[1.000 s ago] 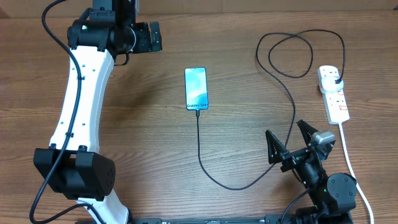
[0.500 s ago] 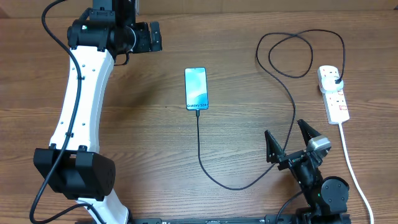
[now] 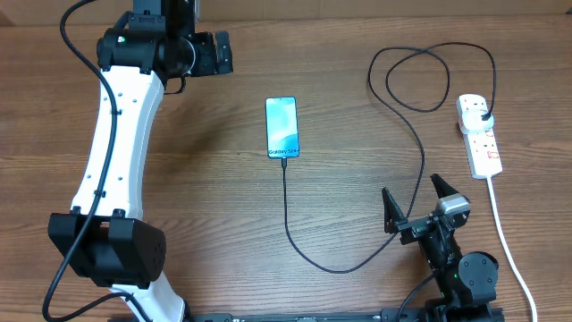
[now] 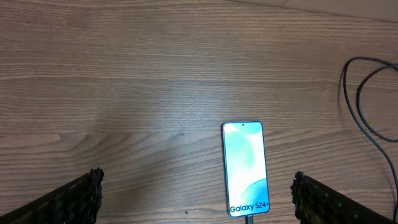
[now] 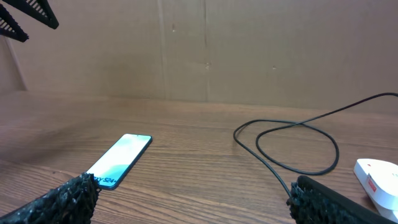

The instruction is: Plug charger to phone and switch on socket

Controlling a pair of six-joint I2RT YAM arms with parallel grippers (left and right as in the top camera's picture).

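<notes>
Wood tbl (image 3: 223,206) w/ cardboard wall (image 5: 249,43) behind.

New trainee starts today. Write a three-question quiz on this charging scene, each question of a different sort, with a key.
1. Fill in: the phone has a lit screen that reads ____.
2. True or false: the right gripper is shut on the charger.
3. Where does the charger's plug end sit? A) in the socket B) beside the phone C) in the right gripper

Key: 1 Galaxy S24+; 2 false, it is open and empty; 3 A.
</notes>
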